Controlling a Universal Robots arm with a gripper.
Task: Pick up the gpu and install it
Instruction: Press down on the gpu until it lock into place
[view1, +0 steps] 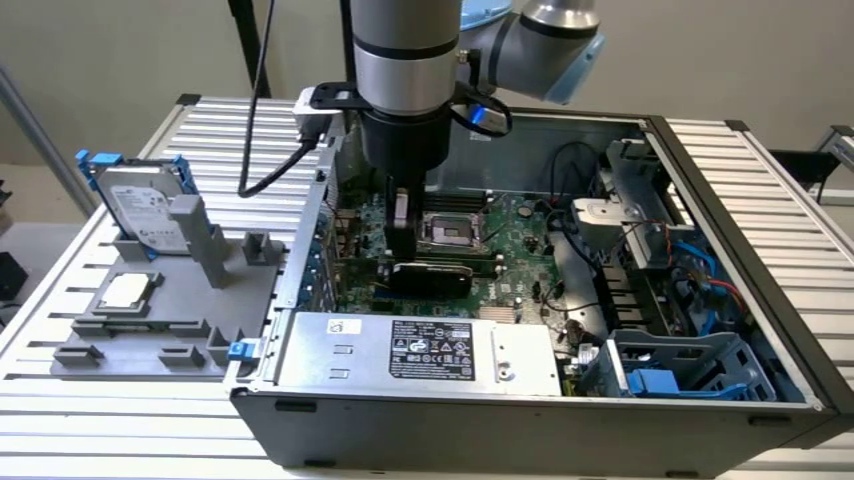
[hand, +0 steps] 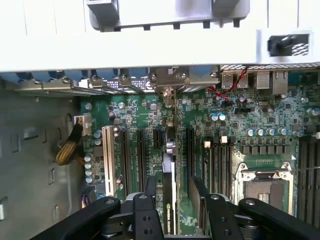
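Note:
The gpu stands on edge in a slot of the green motherboard inside the open computer case. In the wrist view the gpu appears edge-on as a thin upright card whose silver bracket end reaches the case's rear wall. My gripper hangs straight down over it. In the wrist view my gripper is open, with one black finger on each side of the card. There is a small gap between each finger and the card.
A silver hard drive with blue rails and a small square CPU chip rest on a grey fixture at the exterior view's left. The power supply, CPU socket, cables and a blue drive cage crowd the case.

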